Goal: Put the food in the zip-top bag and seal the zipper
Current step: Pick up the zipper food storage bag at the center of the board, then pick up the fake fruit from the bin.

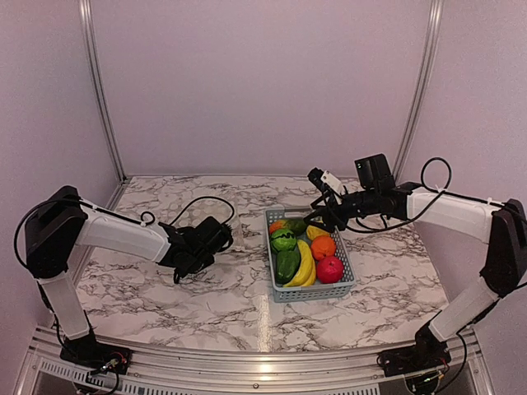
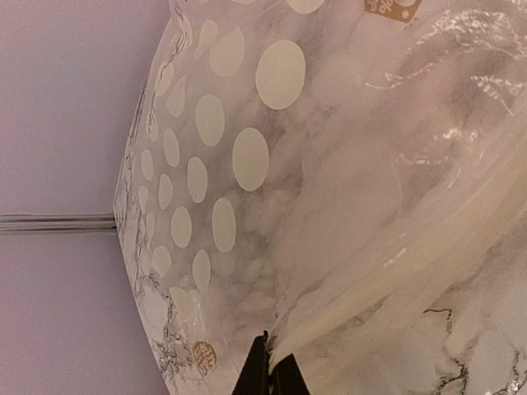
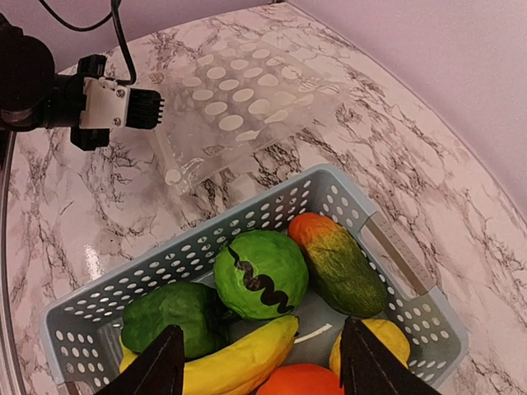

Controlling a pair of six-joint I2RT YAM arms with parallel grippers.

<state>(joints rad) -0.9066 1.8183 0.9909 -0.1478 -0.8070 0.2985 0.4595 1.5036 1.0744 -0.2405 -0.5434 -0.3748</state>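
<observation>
The left arm is stretched low over the marble table. Its elbow is lifted at the left side and its forearm is pointed toward the middle. The left gripper is kept close to the table top. Its black fingers are squeezed tight together, and an edge of the zip-top bag is pinched between them. The bag is laid flat on the table, just beside the light-blue basket, on its left.

The right arm is bent up at the right side and reached in toward the middle. The right gripper is hung over the basket and pointed down. Its fingers are held well apart, and nothing is gripped by them.

All the food is found inside the basket: a banana, a round green piece, a dark green piece, an orange-and-green piece, a yellow lemon, an orange and a pinkish-red apple.

From above, the clear bag can hardly be seen against the marble. In the left wrist view only the finger tips are shown at the bottom edge, and the bag is cut off at the top and right. The zipper cannot be told apart from the shiny folds there. In the right wrist view the apple is not shown, and the orange is cut off at the bottom.
</observation>
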